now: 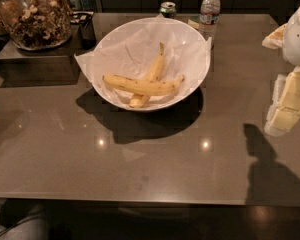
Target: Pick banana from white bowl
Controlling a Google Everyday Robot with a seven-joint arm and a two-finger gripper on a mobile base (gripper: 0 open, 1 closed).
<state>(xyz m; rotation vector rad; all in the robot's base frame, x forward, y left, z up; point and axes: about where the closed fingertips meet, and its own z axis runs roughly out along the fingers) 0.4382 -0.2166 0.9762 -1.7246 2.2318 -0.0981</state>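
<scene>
The white bowl [196,86], lined with crinkled white paper, stands at the middle back of the brown table. Two bananas lie crossed in it. The banana [140,86], plumper, deeper yellow and speckled, lies across the bowl from left to right, on top. A paler, slimmer banana [155,68] runs under it, its thin stem pointing to the far rim. My gripper [290,99], white with yellowish parts, hangs at the right edge of the view, well to the right of the bowl, above the table and holding nothing that I can see.
A glass jar of nuts [35,14] stands on a dark box [37,61] at the back left. A green can [167,8] and a water bottle [209,9] stand behind the bowl. The table's front edge [140,202] runs along the bottom.
</scene>
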